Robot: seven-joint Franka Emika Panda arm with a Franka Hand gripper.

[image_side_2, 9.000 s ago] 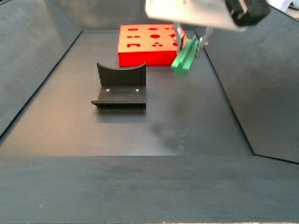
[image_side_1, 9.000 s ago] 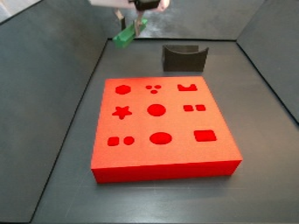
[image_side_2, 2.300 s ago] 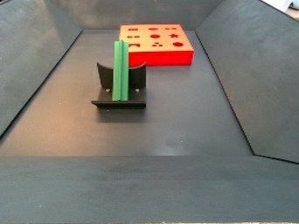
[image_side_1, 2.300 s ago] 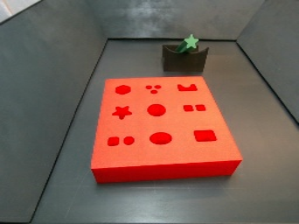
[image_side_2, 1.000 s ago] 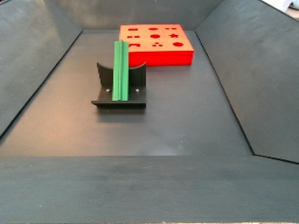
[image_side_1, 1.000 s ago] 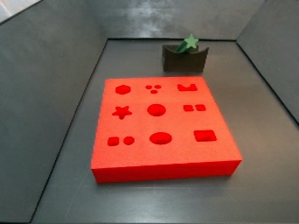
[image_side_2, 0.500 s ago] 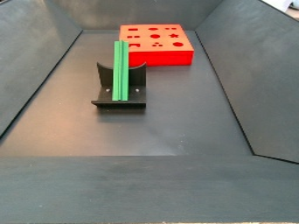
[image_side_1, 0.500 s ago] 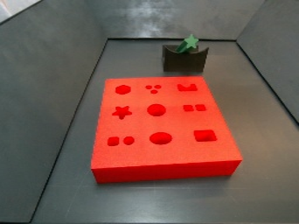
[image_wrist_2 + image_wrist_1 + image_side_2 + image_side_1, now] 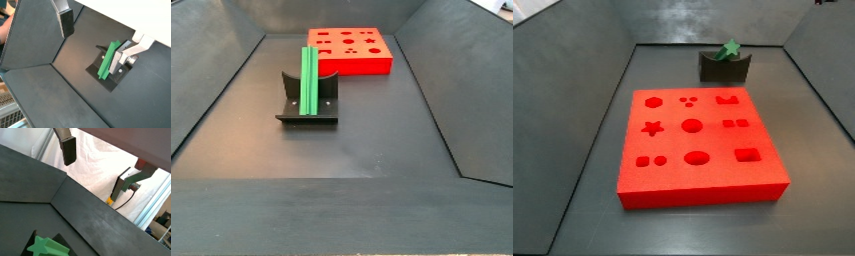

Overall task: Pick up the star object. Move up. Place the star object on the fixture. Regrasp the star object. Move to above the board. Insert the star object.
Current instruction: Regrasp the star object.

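One green star rod (image 9: 307, 80) leans at an angle in the notch of the dark fixture (image 9: 309, 103), resting on its end; in a side view its star-shaped top (image 9: 728, 48) shows above the fixture (image 9: 723, 68), and in both wrist views it appears seated there (image 9: 107, 61), (image 9: 47, 247).

One red board (image 9: 698, 143) lies flat on the grey tray floor (image 9: 358, 140), well apart from the fixture, its recessed star, circle, hexagon and square holes all unfilled; it is also seen behind the fixture (image 9: 352, 50).

One tool (image 9: 98, 30), raised well above the fixture and out of both side views except perhaps a dark scrap at the top corner. Its two fingers (image 9: 65, 20) are spread wide with nothing between them; the opposite finger (image 9: 129, 182) is equally free. No contact with the rod.
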